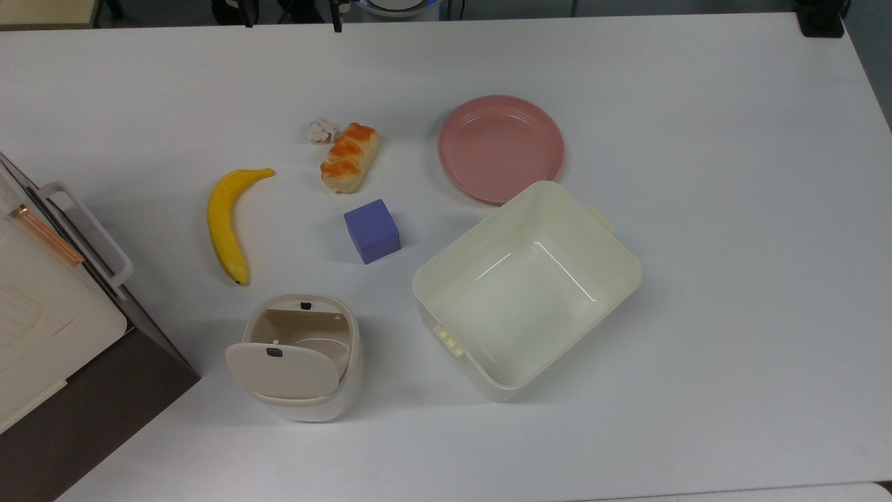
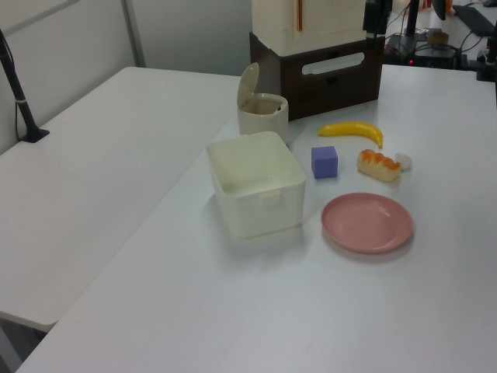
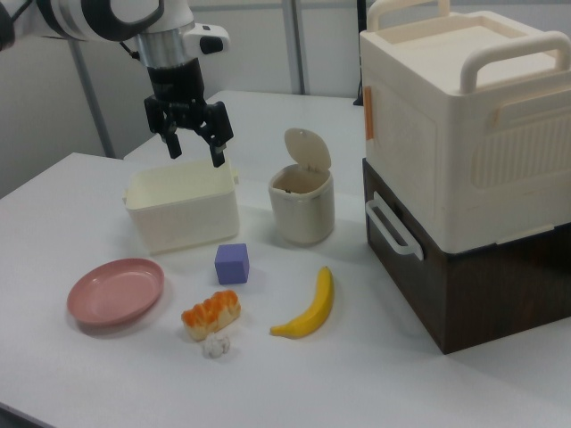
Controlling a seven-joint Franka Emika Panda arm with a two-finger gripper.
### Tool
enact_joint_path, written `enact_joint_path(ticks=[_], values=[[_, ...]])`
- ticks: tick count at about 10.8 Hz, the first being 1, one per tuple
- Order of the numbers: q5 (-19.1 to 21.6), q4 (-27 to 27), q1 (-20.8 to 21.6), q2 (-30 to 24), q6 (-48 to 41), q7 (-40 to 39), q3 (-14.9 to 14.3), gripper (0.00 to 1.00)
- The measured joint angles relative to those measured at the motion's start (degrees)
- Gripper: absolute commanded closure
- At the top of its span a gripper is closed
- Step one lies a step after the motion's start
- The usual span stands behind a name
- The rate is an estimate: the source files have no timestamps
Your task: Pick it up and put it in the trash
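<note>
The jaws (image 3: 190, 141) hang spread wide, high above the tub (image 3: 183, 207), well apart from the paper wad (image 3: 216, 346) lying below them against the bread (image 3: 211, 313), which a careless pinch might catch instead.

On the table (image 1: 697, 139), in the top view, the paper wad (image 1: 321, 130) lies just beside the bread roll's (image 1: 350, 157) upper left end. The banana (image 1: 228, 223) lies to the top view's left of the roll, the cube (image 1: 372, 231) below it, and the plate (image 1: 500, 148) to its right. The tub (image 1: 527, 289) sits below the plate, the trash bin (image 1: 300, 355) to the tub's left with its lid open. In the right view, the gripper (image 3: 193, 143) hangs above the tub, jaws spread.
</note>
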Motion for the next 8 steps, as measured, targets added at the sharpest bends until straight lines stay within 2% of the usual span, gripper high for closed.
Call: enact_joint_path(ticks=[5,8], values=[[-5.5,-5.6,0.3,0.3,-0.8,-0.6,0.1,0.0],[-8.8,-11.8,1.0,0.6,1.5,-1.1,0.2,0.0]])
